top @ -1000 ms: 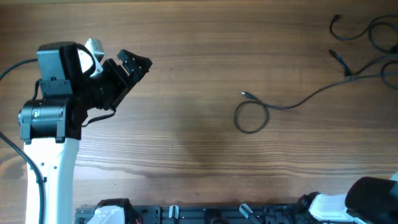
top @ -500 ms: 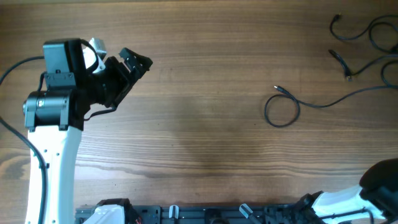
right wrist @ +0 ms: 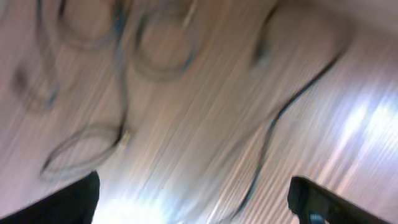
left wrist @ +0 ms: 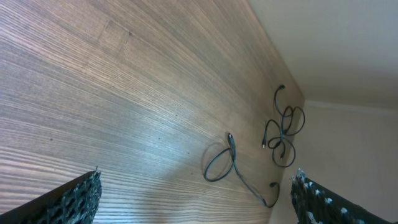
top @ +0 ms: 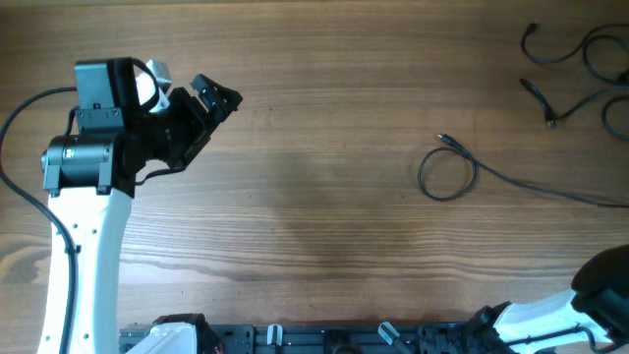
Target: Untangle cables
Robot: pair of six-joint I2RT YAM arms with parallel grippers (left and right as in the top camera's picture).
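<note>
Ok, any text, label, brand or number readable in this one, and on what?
None readable.
A small pale mark on the left arm is too small to tell.
The table, the cables and the right arm show no text; the right wrist view is blurred.

On the table, cables at far right edge, looped strand nearer centre, left arm far left.

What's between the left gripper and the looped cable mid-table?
Nothing: only bare wooden table lies between the left gripper and the looped cable. The overhead view shows it; the left wrist view agrees.
</note>
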